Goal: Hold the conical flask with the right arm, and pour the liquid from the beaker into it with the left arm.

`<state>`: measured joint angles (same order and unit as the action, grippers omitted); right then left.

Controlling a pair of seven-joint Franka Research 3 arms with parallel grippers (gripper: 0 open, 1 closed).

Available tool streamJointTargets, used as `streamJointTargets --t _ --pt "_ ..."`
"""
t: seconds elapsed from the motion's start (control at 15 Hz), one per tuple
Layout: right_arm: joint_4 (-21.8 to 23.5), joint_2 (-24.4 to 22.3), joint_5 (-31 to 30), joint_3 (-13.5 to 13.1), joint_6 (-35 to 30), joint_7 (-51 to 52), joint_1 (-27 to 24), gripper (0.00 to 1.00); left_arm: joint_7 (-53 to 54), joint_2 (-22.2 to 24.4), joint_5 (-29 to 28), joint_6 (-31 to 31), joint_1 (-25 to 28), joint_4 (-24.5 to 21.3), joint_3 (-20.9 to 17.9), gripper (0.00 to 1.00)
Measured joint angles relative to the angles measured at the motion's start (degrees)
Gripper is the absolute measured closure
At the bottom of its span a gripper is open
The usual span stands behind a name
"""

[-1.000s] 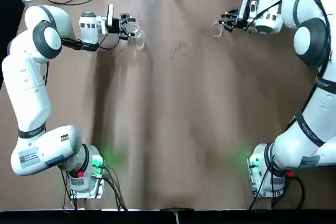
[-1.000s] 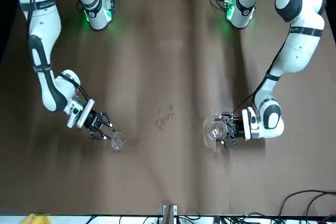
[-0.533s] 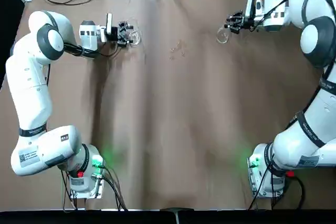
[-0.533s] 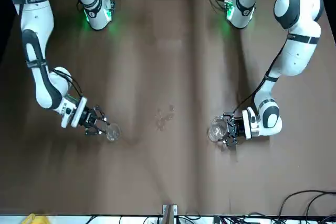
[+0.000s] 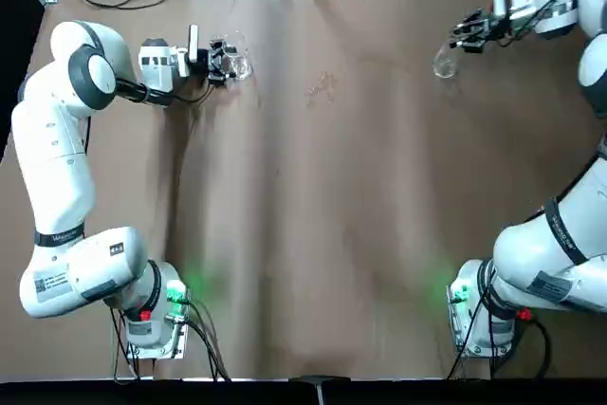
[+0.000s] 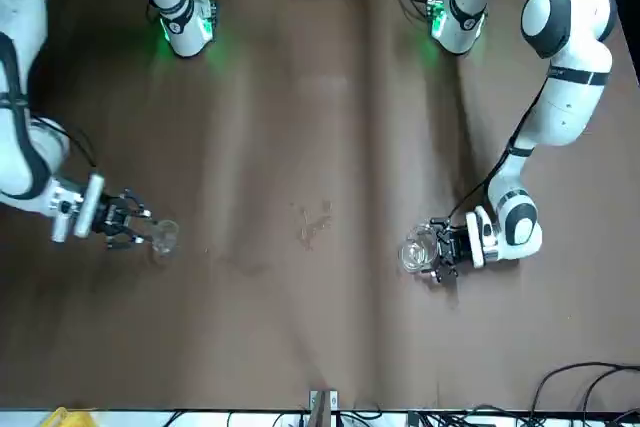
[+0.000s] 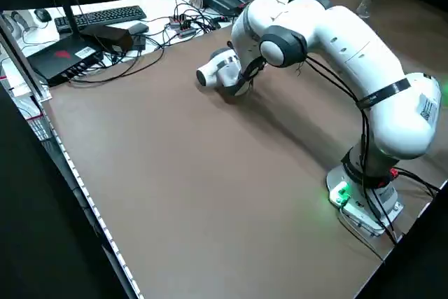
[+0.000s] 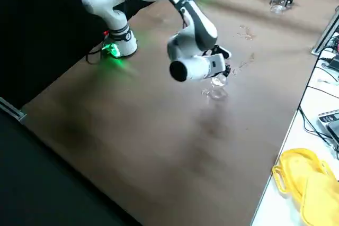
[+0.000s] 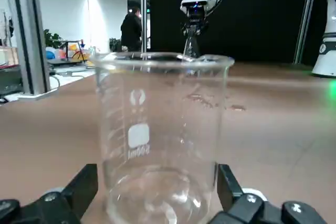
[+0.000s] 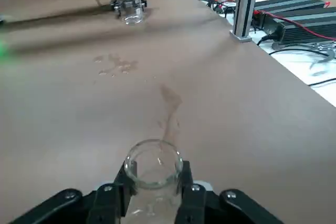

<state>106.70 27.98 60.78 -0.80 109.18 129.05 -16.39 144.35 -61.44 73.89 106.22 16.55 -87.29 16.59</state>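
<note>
Right gripper (image 10: pixel 158 172) outward, snug around flask (image 10: pixel 153 200)

The left arm (image 5: pixel 57 154) has smooth, rounded white links with dark grey joint rings, a black band around one link, a printed grey label, and a base (image 5: pixel 156 315) bearing a green light and a red button. The right arm (image 5: pixel 560 244) is likewise white with dark grey joint covers, its links strapped with black bands and black cables. Black gripper fingers (image 9: pixel 84 187) carry silvery screws.
</note>
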Motion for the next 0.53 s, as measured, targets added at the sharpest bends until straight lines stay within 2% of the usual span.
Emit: streamJointTargets --t 0.27,0.53 --pt "-1.49 1.13 -4.31 -0.06 -4.29 3.95 -6.26 0.61 0.00 0.78 -0.49 -0.08 0.08 0.75 -2.43 0.00" --pt "-1.56 4.80 -4.93 -0.04 -5.45 7.44 -7.83 0.61 -2.58 3.89 -3.38 -0.05 0.14 1.12 -4.56 0.00"
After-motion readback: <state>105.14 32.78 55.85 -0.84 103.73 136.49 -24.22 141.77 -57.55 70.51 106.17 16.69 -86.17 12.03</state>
